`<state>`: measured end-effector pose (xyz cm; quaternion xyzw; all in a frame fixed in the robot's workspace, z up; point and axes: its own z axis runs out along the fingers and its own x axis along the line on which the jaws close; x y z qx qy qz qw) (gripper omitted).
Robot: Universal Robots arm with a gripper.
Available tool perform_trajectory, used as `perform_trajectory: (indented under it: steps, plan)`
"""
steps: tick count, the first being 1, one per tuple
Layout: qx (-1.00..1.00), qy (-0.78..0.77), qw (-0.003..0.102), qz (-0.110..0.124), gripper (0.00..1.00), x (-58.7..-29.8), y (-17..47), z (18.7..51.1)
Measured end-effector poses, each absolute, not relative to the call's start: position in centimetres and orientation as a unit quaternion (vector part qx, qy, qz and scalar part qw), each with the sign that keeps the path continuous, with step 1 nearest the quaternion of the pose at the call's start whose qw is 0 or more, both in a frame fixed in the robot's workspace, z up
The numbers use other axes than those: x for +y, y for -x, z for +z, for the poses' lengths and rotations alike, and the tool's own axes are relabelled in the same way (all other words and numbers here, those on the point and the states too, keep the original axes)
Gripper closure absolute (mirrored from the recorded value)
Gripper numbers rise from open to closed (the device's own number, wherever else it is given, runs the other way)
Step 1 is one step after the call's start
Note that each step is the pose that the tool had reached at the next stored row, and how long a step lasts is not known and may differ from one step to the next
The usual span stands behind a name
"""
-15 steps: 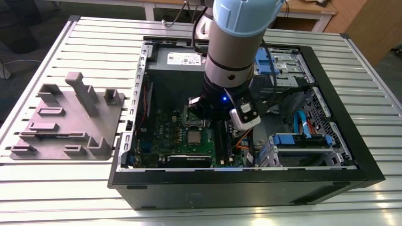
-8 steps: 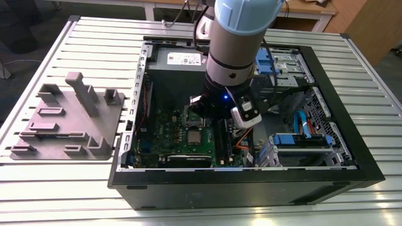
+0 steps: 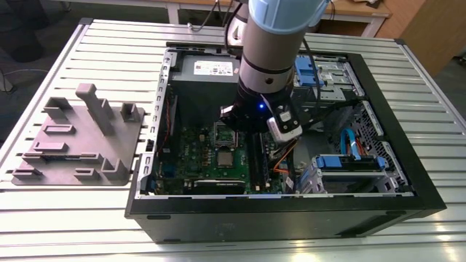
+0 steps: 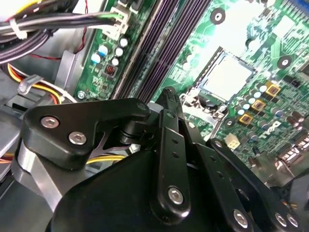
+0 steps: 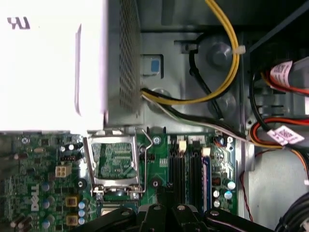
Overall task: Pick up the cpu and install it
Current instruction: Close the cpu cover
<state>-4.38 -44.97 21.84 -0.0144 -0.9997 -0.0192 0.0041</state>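
The cpu (image 4: 227, 77) is a pale silver-grey square lying flat in the socket on the green motherboard (image 4: 260, 43); in the exterior view the cpu (image 3: 224, 159) sits just below the raised metal socket frame (image 3: 220, 132). That open frame (image 5: 114, 166) shows in the first wrist view with green board behind its window. My gripper (image 4: 167, 93) hangs low over the board beside the socket, near the dark memory slots (image 4: 159, 43). Its black fingers are shut together with nothing between them. Seen in the first wrist view, the gripper (image 5: 166, 191) is close to the slots (image 5: 186, 169).
The open computer case (image 3: 407, 180) lies on a slatted metal table (image 3: 73, 229). A grey fixture (image 3: 80, 142) stands at the exterior view's left. The grey power supply (image 3: 207, 70) with a white label, yellow and red cables (image 5: 227, 72) and blue drive brackets (image 3: 350, 162) crowd the case.
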Motion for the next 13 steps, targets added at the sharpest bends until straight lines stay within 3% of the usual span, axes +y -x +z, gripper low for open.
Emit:
perform_trajectory:
  steps: [13]
  plan:
    - [-1.000,0.002,0.004,-0.019,0.89,-43.3,4.3,21.6]
